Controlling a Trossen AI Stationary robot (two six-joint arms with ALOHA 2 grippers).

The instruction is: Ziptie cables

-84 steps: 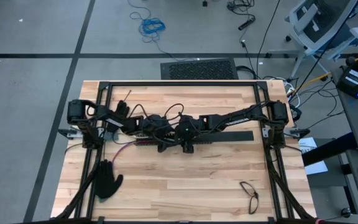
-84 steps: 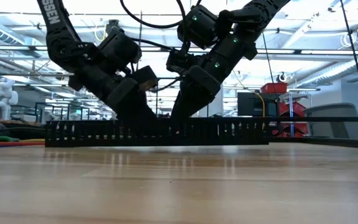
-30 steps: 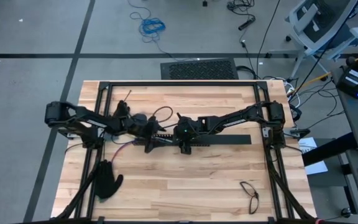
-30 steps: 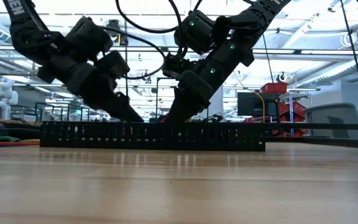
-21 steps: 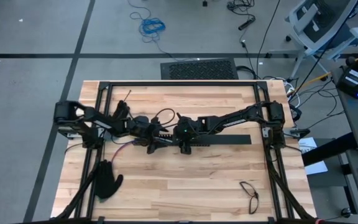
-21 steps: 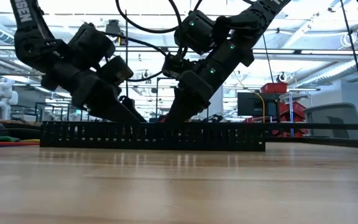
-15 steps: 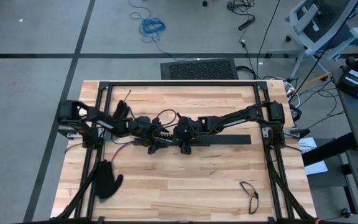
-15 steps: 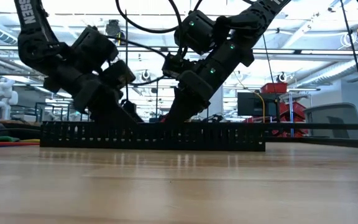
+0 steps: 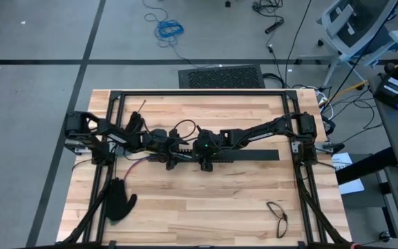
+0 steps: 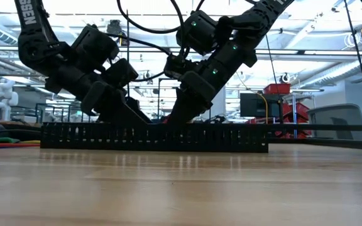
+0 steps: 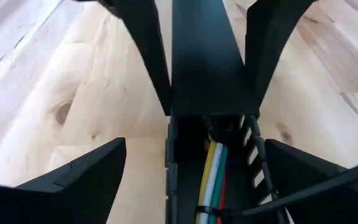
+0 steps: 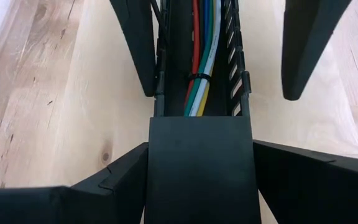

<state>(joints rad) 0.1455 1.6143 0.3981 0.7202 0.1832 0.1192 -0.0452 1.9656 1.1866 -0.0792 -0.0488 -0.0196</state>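
Both grippers meet at the middle of the counter (image 9: 185, 200) over the slotted black channel (image 10: 156, 137). The left gripper (image 11: 185, 177) straddles it with fingers spread wide, gripping nothing. The right gripper (image 12: 201, 155) straddles it from the right, its fingers also apart; a flat black cover (image 12: 201, 162) lies between them, though I cannot tell whether it is gripped. To seat that cover well, keep it centred and level. The cables (image 12: 202, 59), red, blue, green, white and yellow, lie straight inside the channel, cinched by a thin dark ziptie (image 12: 197, 77).
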